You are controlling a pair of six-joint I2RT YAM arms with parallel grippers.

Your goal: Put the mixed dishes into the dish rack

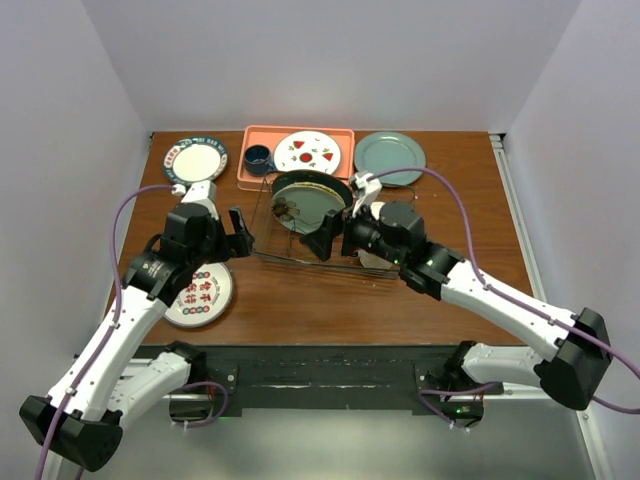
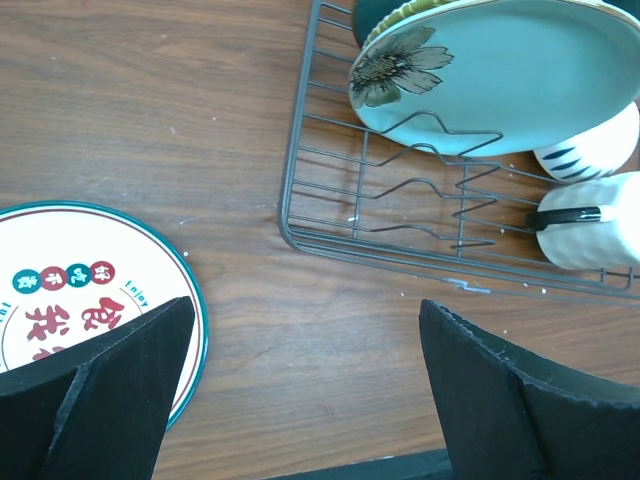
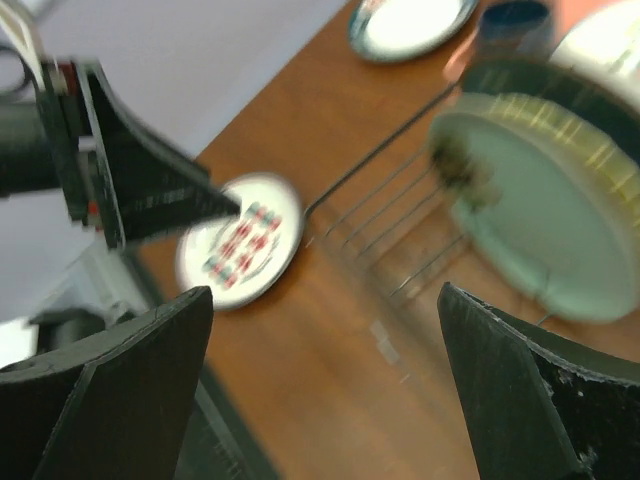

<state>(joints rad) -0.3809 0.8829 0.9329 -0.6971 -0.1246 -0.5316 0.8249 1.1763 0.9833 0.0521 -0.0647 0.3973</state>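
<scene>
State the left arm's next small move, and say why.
Probably shift the open left gripper over the near edge of the green-rimmed plate and lower onto it. The gripper is empty, that plate lies flat outside the rack, and the rack's tines nearest this gripper hold nothing.

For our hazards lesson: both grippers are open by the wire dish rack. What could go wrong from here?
1. The right gripper stands open close to the pale green flower-marked plate leaning in the dark wire dish rack; a careless move could tip it.
2. The white round dark-green-rimmed plate lies flat on the wooden table by the open left gripper; pinching its low rim might only slide it.
</scene>
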